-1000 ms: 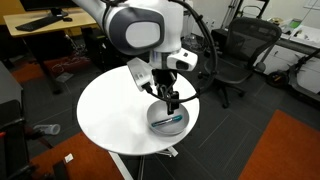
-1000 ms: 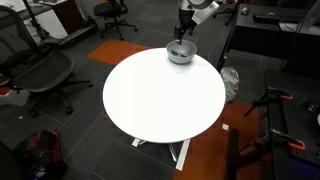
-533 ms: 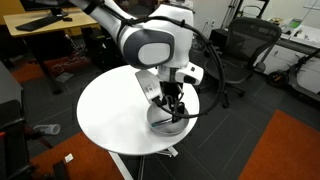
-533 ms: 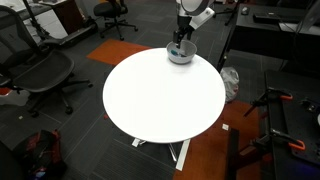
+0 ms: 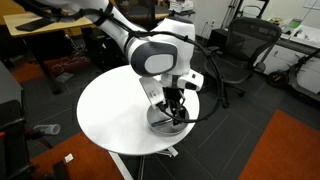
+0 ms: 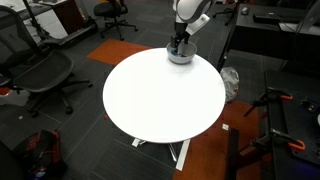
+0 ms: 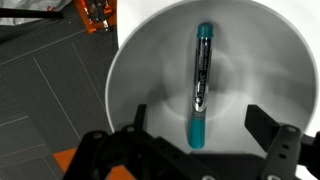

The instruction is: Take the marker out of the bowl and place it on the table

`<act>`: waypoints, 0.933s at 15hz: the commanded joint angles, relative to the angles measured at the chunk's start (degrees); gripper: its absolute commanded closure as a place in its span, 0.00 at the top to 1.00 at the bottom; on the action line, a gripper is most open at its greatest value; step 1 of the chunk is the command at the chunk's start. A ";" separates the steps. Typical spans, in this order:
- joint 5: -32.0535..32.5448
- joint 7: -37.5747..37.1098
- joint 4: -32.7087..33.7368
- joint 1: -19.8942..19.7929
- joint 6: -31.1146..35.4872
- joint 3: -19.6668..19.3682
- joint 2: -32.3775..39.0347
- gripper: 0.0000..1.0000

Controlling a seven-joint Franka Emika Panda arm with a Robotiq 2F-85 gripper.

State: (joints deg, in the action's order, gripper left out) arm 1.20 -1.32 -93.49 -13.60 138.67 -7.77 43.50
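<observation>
Round white table (image 6: 150,100) bears smooth shallow bowl (image 7: 150,70) cradling slim teal marker (image 7: 201,85).

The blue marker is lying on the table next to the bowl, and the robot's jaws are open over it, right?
No. The wrist view shows the marker lying inside the bowl, not next to it. The jaws are open over it.

Grey carpet (image 6: 75,125), black office chairs (image 5: 245,50)
</observation>
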 commanded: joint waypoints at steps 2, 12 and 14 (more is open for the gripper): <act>-1.35 0.72 3.36 -0.47 -1.58 0.38 2.53 1.00; -1.61 0.26 6.05 -0.41 -1.98 0.48 5.57 0.49; -1.74 0.32 6.38 -0.47 -1.99 0.60 5.91 0.34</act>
State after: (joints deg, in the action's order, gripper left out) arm 1.00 -1.36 -89.37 -13.64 138.67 -7.77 48.47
